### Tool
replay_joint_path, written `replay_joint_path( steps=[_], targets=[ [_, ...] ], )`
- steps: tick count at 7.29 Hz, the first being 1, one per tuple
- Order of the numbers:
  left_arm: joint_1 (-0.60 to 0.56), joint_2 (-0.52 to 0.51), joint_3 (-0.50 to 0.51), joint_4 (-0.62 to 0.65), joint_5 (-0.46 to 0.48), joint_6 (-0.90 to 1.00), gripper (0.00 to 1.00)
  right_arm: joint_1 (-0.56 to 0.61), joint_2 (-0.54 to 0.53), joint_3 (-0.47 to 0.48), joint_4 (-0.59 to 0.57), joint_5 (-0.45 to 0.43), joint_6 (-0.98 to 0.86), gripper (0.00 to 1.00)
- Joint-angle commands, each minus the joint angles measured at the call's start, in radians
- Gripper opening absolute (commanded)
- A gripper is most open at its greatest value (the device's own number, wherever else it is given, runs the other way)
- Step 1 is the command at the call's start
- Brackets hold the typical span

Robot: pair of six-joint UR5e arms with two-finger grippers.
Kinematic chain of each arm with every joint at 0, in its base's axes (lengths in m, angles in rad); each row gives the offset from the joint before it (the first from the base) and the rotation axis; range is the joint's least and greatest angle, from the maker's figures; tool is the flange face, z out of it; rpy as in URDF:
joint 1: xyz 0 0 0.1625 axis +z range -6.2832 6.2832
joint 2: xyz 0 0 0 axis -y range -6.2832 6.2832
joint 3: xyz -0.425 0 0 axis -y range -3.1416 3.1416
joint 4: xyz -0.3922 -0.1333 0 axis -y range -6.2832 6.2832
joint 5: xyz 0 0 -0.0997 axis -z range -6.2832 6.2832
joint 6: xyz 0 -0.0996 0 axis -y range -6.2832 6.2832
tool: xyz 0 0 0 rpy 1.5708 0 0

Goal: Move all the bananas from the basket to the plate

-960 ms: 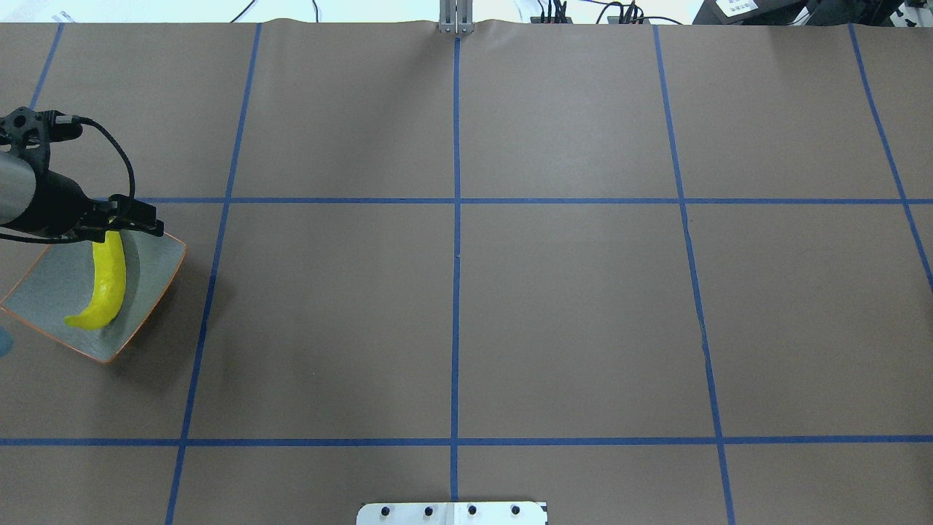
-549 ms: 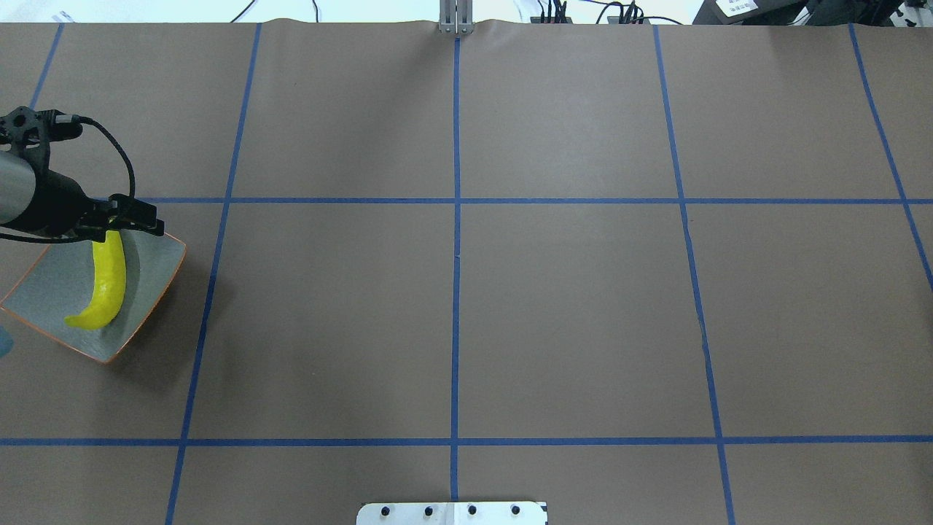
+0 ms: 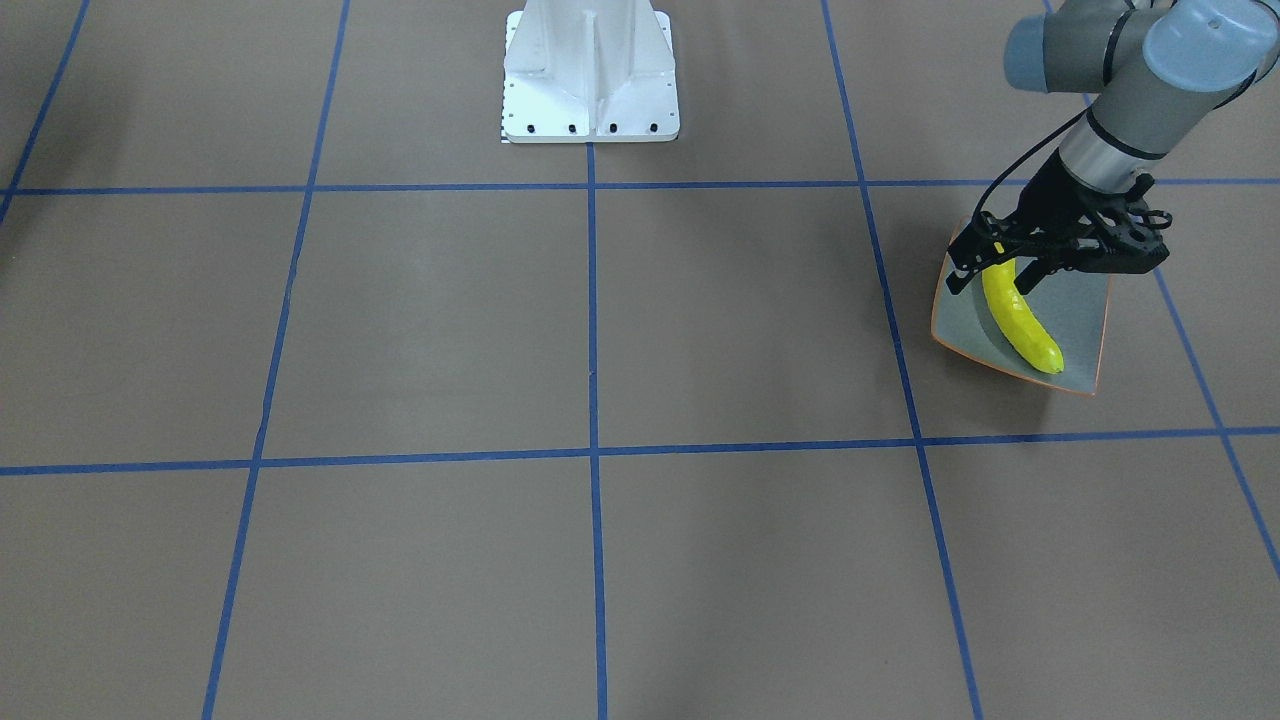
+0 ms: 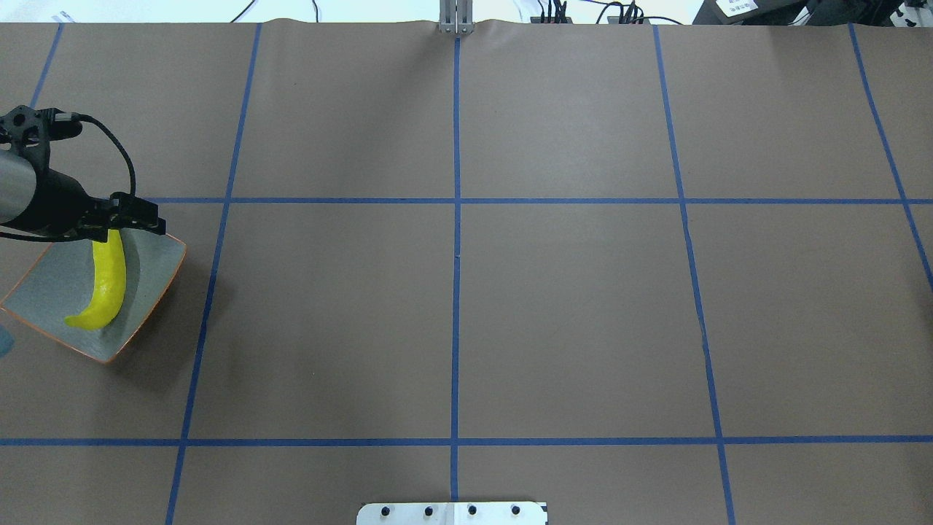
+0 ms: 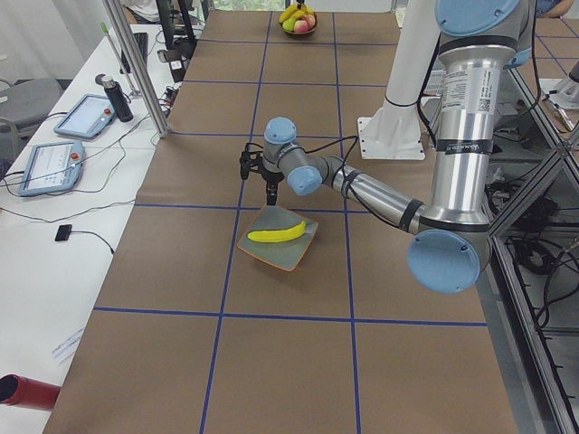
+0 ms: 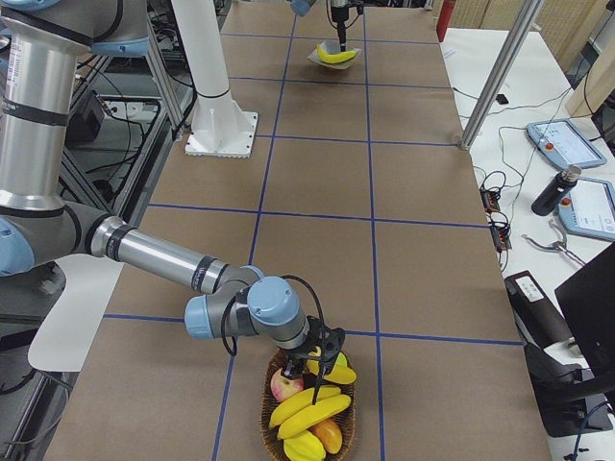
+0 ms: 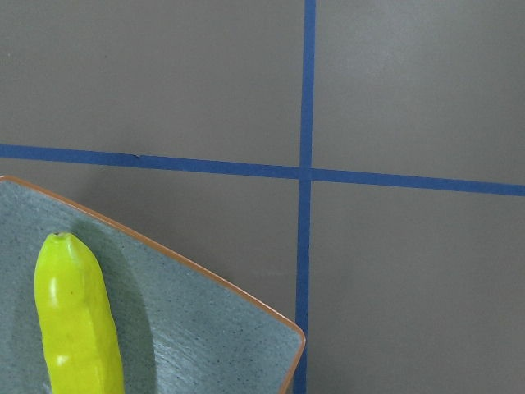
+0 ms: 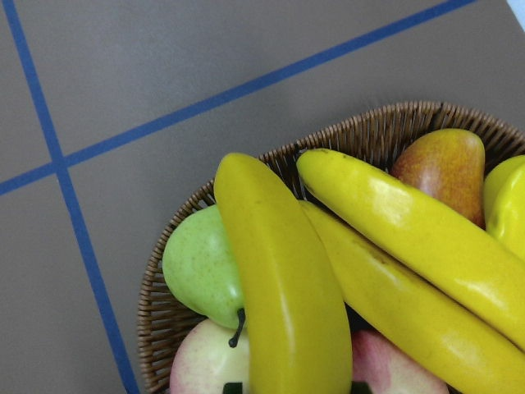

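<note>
Table: brown paper with a blue tape grid.
Left arm reaches over the plate at the table's left end. Right arm bends down over the basket at the opposite end.
Basket holds at least three bananas, a green pear and apples.
One banana lies flat on the plate.
Left gripper hovers spread wide above one end of that banana, not clamping it.
Right gripper sits just above the basket fruit; it is about half open; cannot tell whether it is closing.
</note>
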Motion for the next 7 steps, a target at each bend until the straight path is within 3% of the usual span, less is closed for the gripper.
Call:
replay_joint_path(
  steps=[1, 5, 7],
  targets=[
    [0.001, -0.019, -0.001, 0.000, -0.002, -0.031, 0.95, 0.009, 0.052, 0.035, -0.007, -0.006, 0.007, 0.00],
    [0.001, -0.024, 0.005, 0.002, -0.002, -0.035, 0.95, 0.004, 0.064, 0.038, -0.012, 0.005, 0.049, 0.00],
    [0.001, -0.060, 0.008, 0.003, -0.002, -0.041, 0.95, -0.047, 0.118, 0.077, -0.006, 0.031, 0.204, 0.00]
  ],
)
